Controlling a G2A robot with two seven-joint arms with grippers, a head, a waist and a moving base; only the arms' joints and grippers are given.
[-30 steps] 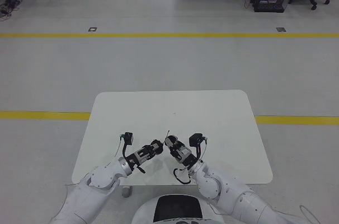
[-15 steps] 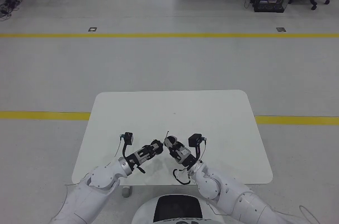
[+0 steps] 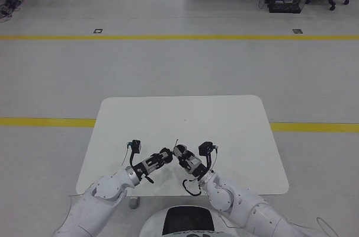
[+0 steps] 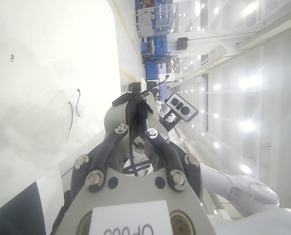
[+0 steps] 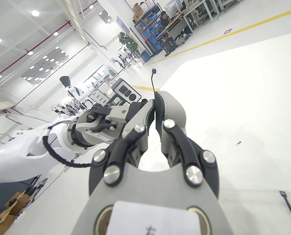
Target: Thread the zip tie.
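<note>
Right tool and left tool, both clenched on the zip tie

The right gripper, which pinches the thin black plastic zip tie, has slid a tiny bit to the left, so it and the tie's poking-up tip now sit a little closer to the left gripper.

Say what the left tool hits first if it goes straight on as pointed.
The right tool, almost at once: the left tool points straight at it, tips close together, by the zip tie the right one grips. Whether they touch, can't tell.
</note>
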